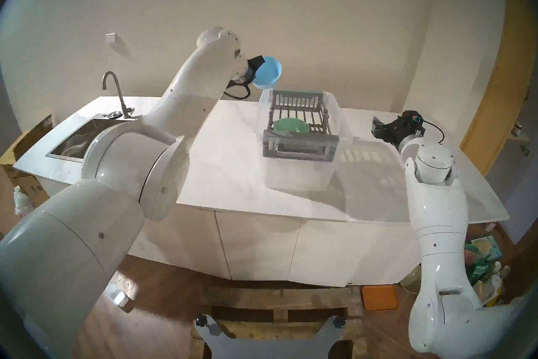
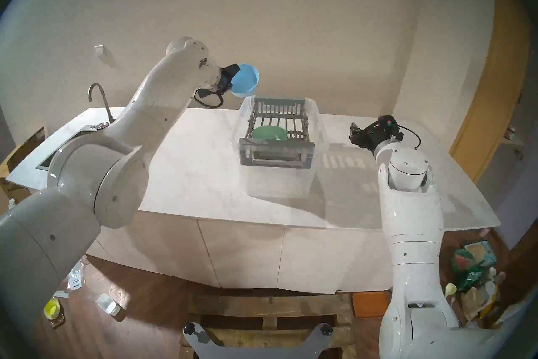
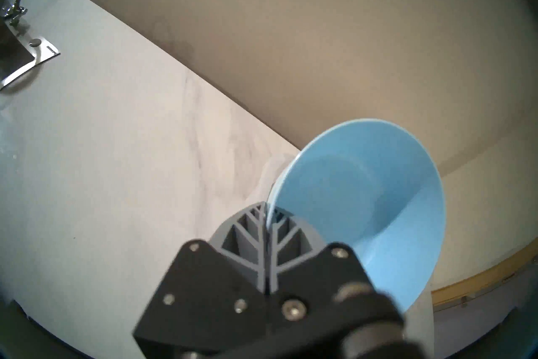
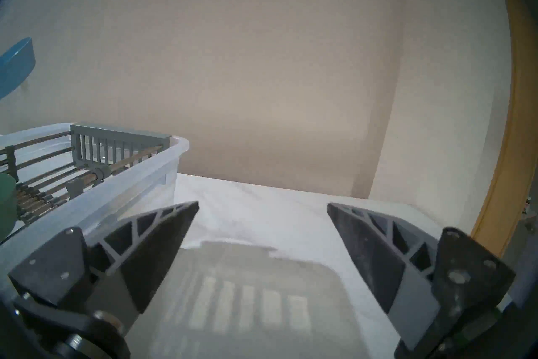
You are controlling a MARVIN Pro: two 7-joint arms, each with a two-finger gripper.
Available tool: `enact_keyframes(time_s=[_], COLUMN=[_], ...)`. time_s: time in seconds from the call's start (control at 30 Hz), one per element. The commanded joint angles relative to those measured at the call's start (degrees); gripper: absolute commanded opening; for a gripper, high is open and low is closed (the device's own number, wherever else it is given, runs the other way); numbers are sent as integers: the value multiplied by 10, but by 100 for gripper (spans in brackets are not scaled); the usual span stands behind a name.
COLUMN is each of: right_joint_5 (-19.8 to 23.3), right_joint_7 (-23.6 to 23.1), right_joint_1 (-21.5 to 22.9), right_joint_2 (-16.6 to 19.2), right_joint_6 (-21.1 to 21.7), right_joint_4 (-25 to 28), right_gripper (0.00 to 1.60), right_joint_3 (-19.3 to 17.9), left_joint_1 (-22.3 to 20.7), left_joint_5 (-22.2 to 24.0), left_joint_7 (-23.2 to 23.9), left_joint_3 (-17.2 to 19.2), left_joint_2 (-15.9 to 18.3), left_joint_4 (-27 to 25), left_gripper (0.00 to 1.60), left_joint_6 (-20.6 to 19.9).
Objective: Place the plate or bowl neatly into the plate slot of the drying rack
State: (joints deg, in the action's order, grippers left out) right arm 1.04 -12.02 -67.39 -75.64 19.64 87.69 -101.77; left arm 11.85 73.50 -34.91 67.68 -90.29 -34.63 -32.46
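My left gripper (image 1: 257, 65) is shut on the rim of a light blue bowl (image 1: 269, 73), held tilted in the air above the far left corner of the grey drying rack (image 1: 300, 122). The left wrist view shows both fingers pinching the bowl (image 3: 364, 204) at its rim. The rack sits inside a clear plastic tub (image 1: 334, 113) on the white counter. A green bowl (image 1: 291, 126) lies in the rack's near left part, on the parallel bars. My right gripper (image 4: 262, 207) is open and empty, well above the counter to the right of the tub (image 4: 122, 183).
A steel sink (image 1: 75, 140) with a tap (image 1: 115, 90) is at the counter's left end. The wall runs close behind the counter. A wooden door frame (image 1: 495, 81) stands at the right. Clutter lies on the floor beside my right arm.
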Motion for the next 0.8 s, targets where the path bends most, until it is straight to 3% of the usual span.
enact_keyframes(time_s=[0.0, 0.33, 0.5, 0.77], right_joint_5=[0, 0, 0, 0], right_joint_7=[0, 0, 0, 0], right_joint_1=[12, 12, 12, 12], right_joint_2=[2, 2, 2, 2], right_joint_6=[-8, -8, -7, -7], right_joint_4=[14, 14, 13, 13], right_gripper=[160, 160, 160, 160], right_joint_3=[1, 1, 1, 1], left_joint_1=[-39, -99, -110, -108], left_joint_5=[-7, -10, -13, -21], left_joint_7=[49, 109, 123, 135], left_joint_3=[-7, -12, -17, -24], left_joint_2=[-37, -105, -118, -117], left_joint_4=[21, 172, 211, 224], left_gripper=[0, 0, 0, 0], left_joint_6=[39, 89, 107, 131])
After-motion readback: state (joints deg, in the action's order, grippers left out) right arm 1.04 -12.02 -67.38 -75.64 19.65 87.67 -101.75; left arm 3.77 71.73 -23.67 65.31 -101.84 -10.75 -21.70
